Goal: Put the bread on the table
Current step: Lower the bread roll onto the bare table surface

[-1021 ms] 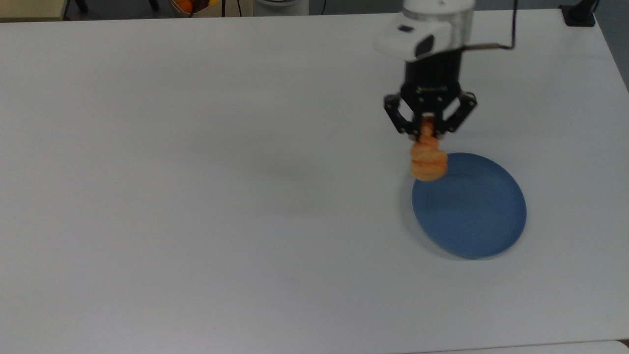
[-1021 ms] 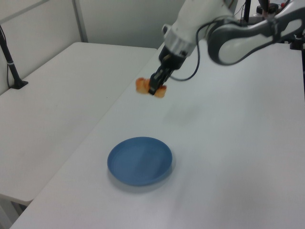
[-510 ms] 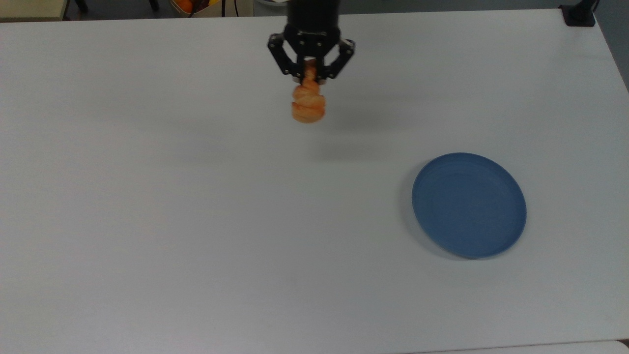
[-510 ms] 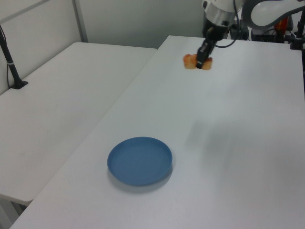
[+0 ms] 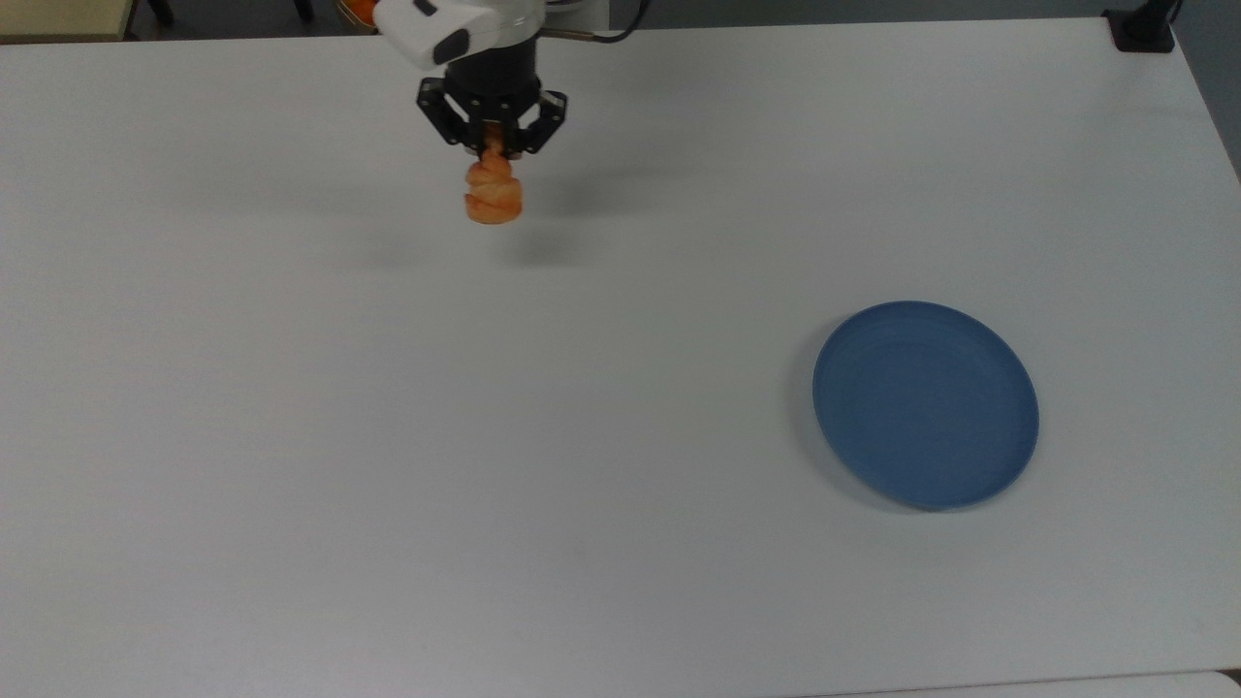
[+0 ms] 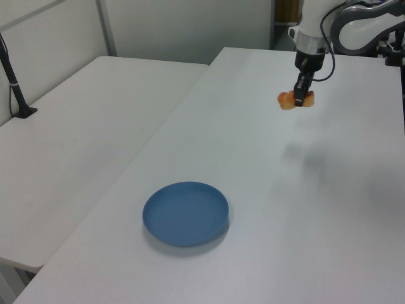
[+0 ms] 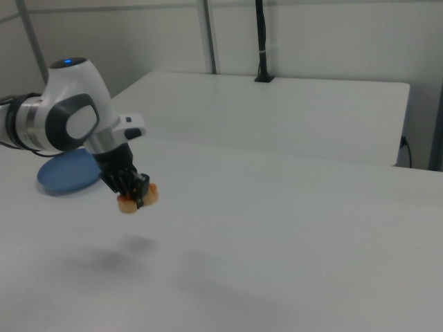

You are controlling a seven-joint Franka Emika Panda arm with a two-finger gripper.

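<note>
A: What does the table (image 5: 291, 436) carry?
B: A plate (image 5: 926, 403), bare and blue, well apart from the gripper (image 5: 493, 147).
A: And the bread (image 5: 493, 195)?
B: A small, lumpy golden-orange roll pinched by the gripper, hanging above the table near its far edge in the top view.
A: Changed from half a second ago?
B: It has moved to the top view's left, farther from the plate.

No writing, label, brand or number can be read in any view. The black body above the claw (image 5: 493, 147) in the top view may carry small pale markings, but they cannot be made out as letters.
</note>
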